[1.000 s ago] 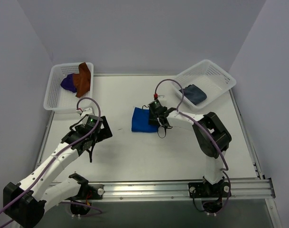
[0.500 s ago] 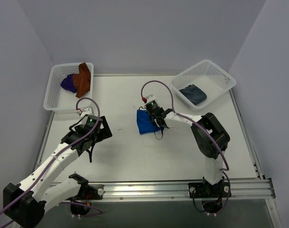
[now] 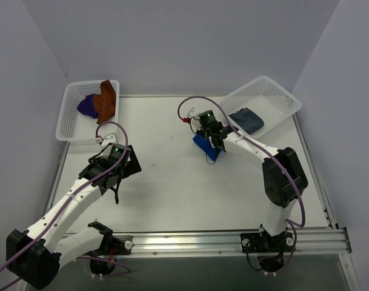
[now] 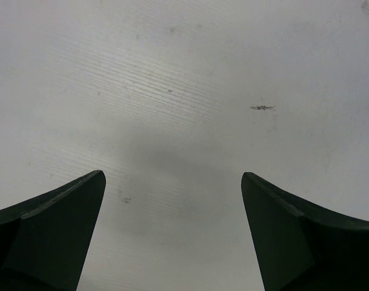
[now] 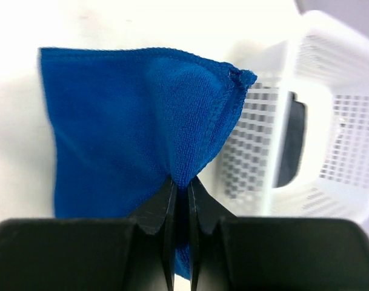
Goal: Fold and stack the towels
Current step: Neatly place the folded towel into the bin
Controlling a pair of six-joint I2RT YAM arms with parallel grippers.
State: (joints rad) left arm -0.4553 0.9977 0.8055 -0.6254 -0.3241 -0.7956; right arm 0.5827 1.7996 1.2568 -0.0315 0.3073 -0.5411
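Near the front-left of the white table, the left gripper hangs over bare tabletop with its jaws spread wide and nothing between them. Farther in, right of centre, the right gripper is pinched tight on a fold of the bright blue towel, which drapes away from the fingertips in a creased sheet; from above it shows as a small bunch under the gripper, close to the right basket. In that white mesh basket at the far right lies the grey towel. The left basket, at the far-left corner, holds the rust-brown towel, draped against the dark purple towel.
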